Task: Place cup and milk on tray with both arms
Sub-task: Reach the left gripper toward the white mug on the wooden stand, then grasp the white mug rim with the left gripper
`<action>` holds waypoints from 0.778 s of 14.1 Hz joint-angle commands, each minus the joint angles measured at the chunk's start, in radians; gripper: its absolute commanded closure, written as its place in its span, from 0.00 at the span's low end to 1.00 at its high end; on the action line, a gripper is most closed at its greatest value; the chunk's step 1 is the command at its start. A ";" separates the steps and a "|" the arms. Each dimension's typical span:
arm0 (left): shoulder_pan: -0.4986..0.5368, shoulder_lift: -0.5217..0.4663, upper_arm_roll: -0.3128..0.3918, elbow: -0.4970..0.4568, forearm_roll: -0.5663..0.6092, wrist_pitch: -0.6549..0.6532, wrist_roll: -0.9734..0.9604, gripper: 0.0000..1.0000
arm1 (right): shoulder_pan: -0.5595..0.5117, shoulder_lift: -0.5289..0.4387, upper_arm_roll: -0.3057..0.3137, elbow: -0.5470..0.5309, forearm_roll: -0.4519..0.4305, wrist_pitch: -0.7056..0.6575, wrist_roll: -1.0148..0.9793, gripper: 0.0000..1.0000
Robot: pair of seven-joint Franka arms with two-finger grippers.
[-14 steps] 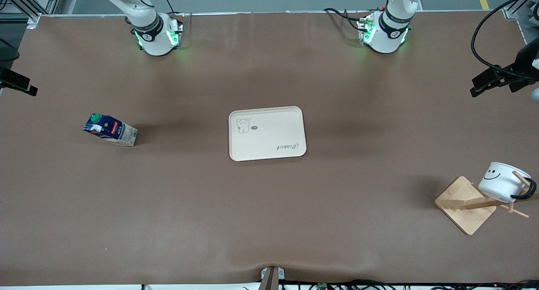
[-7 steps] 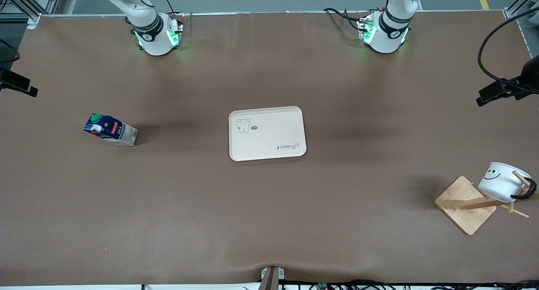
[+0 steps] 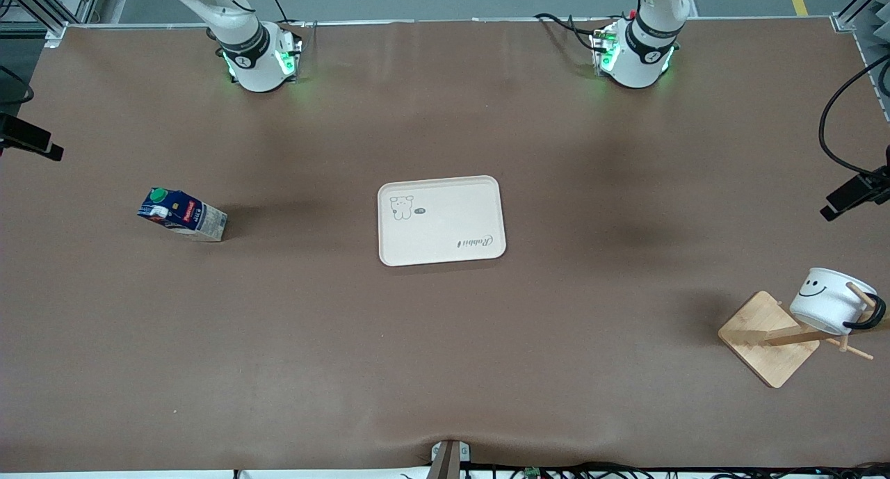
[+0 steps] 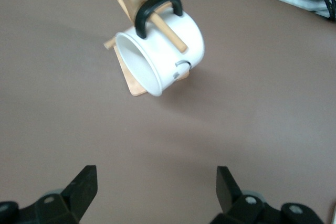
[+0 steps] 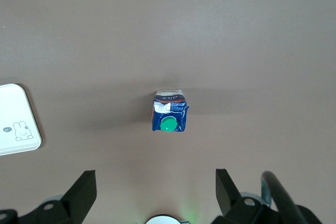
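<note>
The cream tray (image 3: 441,220) lies flat in the middle of the table, with its corner also showing in the right wrist view (image 5: 16,119). The milk (image 3: 182,215) stands toward the right arm's end of the table and shows cap-up (image 5: 169,111) under the right gripper (image 5: 155,178), which hangs open and empty high above it. The white smiley cup (image 3: 831,300) hangs tilted by its black handle on a peg of the wooden rack (image 3: 765,336) at the left arm's end. My left gripper (image 4: 155,177) is open and empty over bare table short of the cup (image 4: 168,51).
The rack's square wooden base (image 4: 134,80) sits under the cup, with pegs sticking out. The two green-lit arm bases (image 3: 261,58) (image 3: 636,55) stand along the table's back edge. A small mount (image 3: 448,458) and cables sit at the front edge.
The left arm's hand has travelled along the table's end toward the rack with the cup. The right arm has barely shifted. Cup, milk and tray stay put.
</note>
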 commanded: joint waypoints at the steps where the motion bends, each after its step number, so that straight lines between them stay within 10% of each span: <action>1: 0.030 -0.036 -0.008 -0.114 -0.030 0.181 0.004 0.00 | -0.011 0.009 0.010 0.017 0.005 -0.001 -0.010 0.00; 11: 0.027 0.143 -0.010 -0.100 -0.191 0.492 0.014 0.00 | -0.011 0.014 0.012 0.017 0.006 0.015 -0.010 0.00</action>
